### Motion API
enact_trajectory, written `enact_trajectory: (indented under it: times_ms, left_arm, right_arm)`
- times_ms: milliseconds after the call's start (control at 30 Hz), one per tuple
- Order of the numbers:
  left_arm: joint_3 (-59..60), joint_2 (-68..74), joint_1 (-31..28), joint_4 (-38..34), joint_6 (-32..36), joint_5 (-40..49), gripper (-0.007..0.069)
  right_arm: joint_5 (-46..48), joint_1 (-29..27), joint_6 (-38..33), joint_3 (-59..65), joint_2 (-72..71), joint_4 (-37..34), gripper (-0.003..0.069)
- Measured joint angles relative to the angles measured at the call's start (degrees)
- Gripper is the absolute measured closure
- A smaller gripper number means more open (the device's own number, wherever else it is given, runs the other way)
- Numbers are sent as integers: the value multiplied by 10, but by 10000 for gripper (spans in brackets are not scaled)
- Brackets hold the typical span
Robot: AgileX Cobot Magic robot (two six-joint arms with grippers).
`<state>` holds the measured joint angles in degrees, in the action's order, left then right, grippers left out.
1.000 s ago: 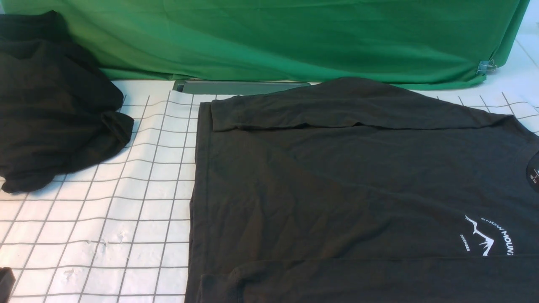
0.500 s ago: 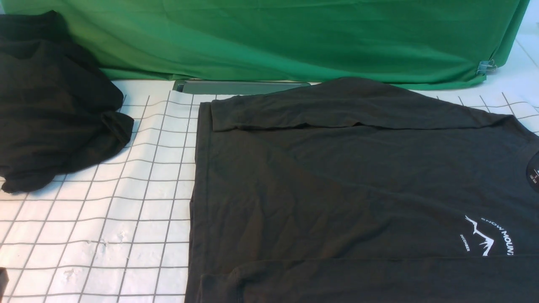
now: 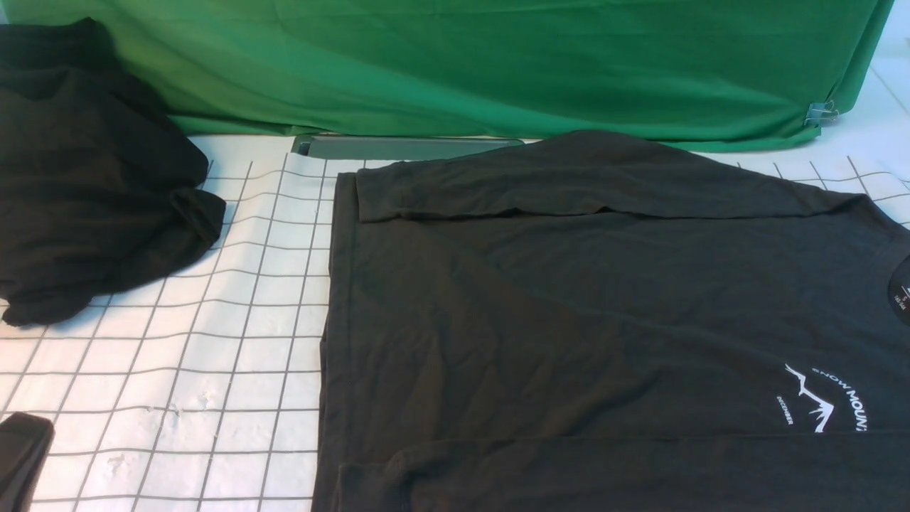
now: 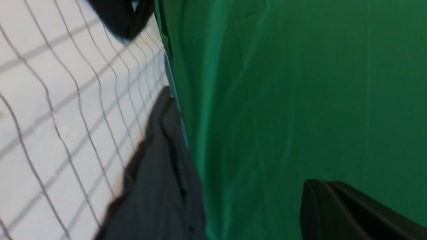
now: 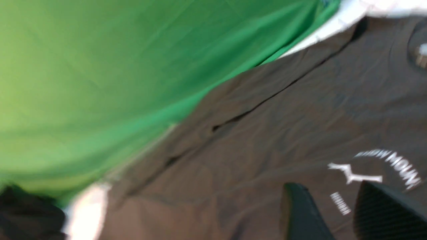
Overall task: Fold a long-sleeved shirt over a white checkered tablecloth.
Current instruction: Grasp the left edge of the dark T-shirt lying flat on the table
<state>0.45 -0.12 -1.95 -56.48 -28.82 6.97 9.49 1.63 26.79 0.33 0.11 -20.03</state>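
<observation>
Seen from my remote station, the long-sleeved shirt [image 3: 583, 313] lies spread flat on the white checkered tablecloth [image 3: 213, 355], filling the middle and right of the front view and running off its near and right edges. Its far sleeve [image 3: 569, 185] is folded back across the upper body, and its near sleeve [image 3: 604, 473] lies along the lower edge. The white mountain logo [image 3: 817, 398] faces up low on the right, with the round neck label [image 3: 901, 284] cut off by the right edge.

To the left, well apart from the shirt, a black heap of fabric [image 3: 92, 178] sits partly on the checked squares. A green cloth [image 3: 462, 64] hangs across the back, pinned at its right end by a small clip [image 3: 821, 112]; a flat grey tray [image 3: 405, 147] shows just below its hem. A dark shape [image 3: 21, 455] pokes in at the near left corner; it is the tip of my left hand.

My right hand [image 5: 330, 203] is held up outside the front view, pointing across the shirt. Its two fingers are spread, with only shirt fabric showing through the gap, and it grips nothing. My left hand [image 4: 320, 196] shows against the green cloth as one dark wedge, its fingers pressed together on nothing. That camera is blurred.
</observation>
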Motion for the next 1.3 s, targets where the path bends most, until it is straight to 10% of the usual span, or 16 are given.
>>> enact_trajectory:
  times_ms: [400,700,900,1067,1300]
  left_arm:
    - [0,0,0,266,-14,-33,622]
    - [-162,76,0,391,51,36,622]
    - [-364,310,0,379,222,309,622]
    - [-458,560,1,226,435,564,622]
    - [-465,734,98,220,452,538,599]
  right_arm:
    - [-36,0,2,0,0,-10,428]
    - [-20,0,-100,-70,29,8,647]
    - [160,0,-167,-200,150,63,650]
    - [309,0,-235,-270,263,82,648]
    - [336,0,-255,-276,329,85,633]
